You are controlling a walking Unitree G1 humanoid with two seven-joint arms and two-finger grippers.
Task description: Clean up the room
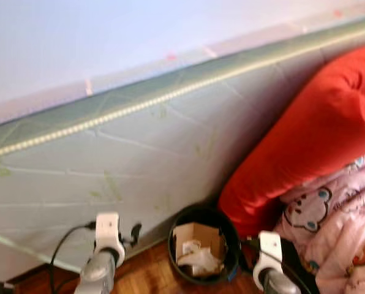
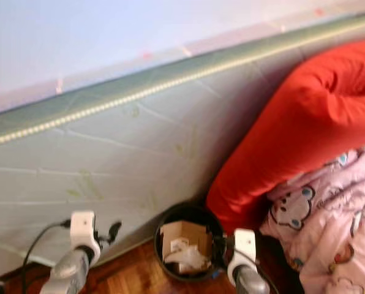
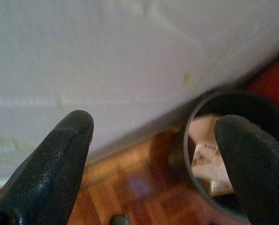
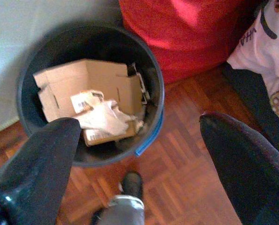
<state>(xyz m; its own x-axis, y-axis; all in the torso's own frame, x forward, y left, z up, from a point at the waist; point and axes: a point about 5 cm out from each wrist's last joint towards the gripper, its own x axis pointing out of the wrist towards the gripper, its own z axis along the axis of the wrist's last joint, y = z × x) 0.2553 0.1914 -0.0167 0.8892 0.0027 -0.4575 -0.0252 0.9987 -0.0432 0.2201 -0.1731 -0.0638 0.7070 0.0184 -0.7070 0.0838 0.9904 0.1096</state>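
The round black waste bin (image 4: 90, 89) is seen at the bottom centre of the left eye view, standing on the reddish-brown parquet floor (image 4: 186, 183) just beside the pale green quilted mattress side (image 1: 109, 177), which is edged with a beaded trim. Inside the bin a torn brown cardboard box (image 4: 102, 86) is held, with crumpled white paper (image 4: 106, 117) lying against it; a strip of blue is visible at the bin's rim in the right wrist view. The bottom of the bin is hidden under this rubbish.

A large red cushion (image 1: 305, 141) is pressed against the mattress at the right of the head views and is cut off by the right edge. Below it, a pink fabric printed with cartoon bears (image 1: 335, 226) is partly cut off at the lower right corner. Both head views are somewhat blurred, so fine detail of the mattress pattern is hard to make out.

The left gripper (image 3: 153, 154) is seen in its wrist view with its two black fingers spread wide, nothing held between them; the bin is partly hidden behind one finger. The right gripper (image 4: 139, 159) is likewise spread wide above the floor just beside the bin, with nothing grasped. In the head views the white wrist parts of both arms are shown at the bottom edge.
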